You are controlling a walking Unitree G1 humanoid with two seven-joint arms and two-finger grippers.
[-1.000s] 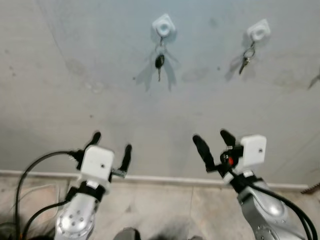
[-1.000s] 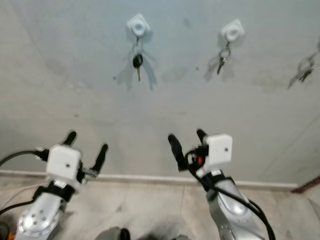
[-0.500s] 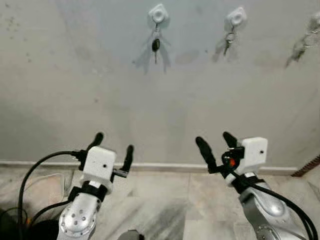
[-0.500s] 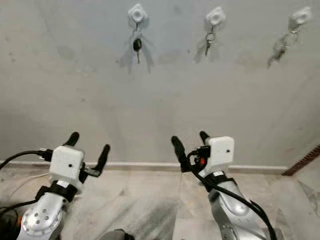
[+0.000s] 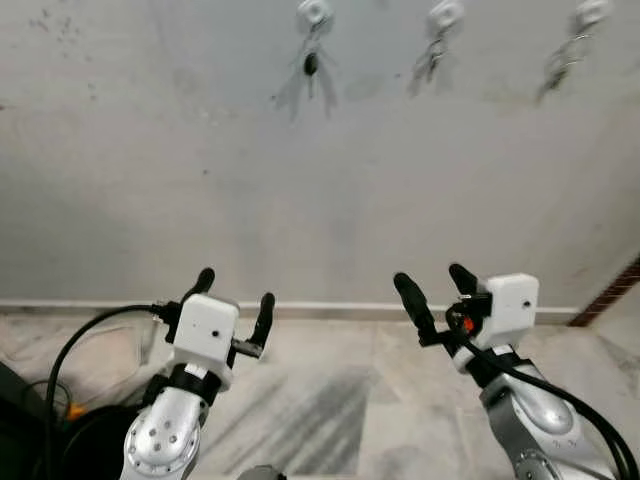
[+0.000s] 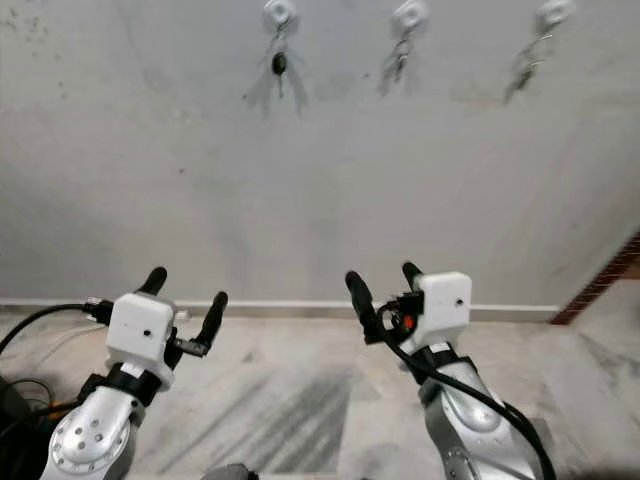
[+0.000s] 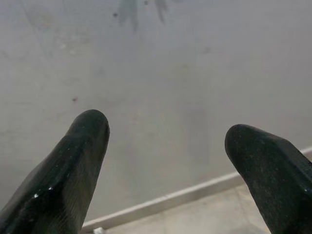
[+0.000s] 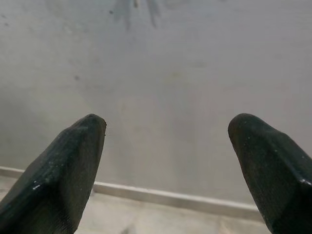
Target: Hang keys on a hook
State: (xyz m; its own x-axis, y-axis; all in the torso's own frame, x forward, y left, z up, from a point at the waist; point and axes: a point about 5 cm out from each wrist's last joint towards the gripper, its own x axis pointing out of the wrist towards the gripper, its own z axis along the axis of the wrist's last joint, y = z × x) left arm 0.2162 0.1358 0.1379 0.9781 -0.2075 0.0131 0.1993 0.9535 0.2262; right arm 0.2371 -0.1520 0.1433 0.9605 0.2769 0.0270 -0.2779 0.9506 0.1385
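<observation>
Three white hooks are fixed high on the grey wall, each with keys hanging from it. The left hook (image 5: 314, 12) carries a black-headed key (image 5: 311, 66). The middle hook (image 5: 445, 14) holds a small metal key bunch (image 5: 434, 52), and the right hook (image 5: 590, 12) holds another bunch (image 5: 560, 62). My left gripper (image 5: 235, 296) and right gripper (image 5: 433, 288) are both open and empty, held low in front of me, far below the hooks. Each wrist view looks between its black fingertips (image 7: 87, 141) (image 8: 80, 146) at the bare wall.
A white skirting board (image 5: 330, 307) runs along the foot of the wall above a marbled tile floor (image 5: 330, 400). Black cables (image 5: 60, 400) lie on the floor at my left. A reddish-brown edge (image 5: 615, 290) shows at the far right.
The camera has drawn back from the wall: the hooks have shifted up and shrunk, a third hook came into view, and more floor shows. Both grippers stay open and empty.
</observation>
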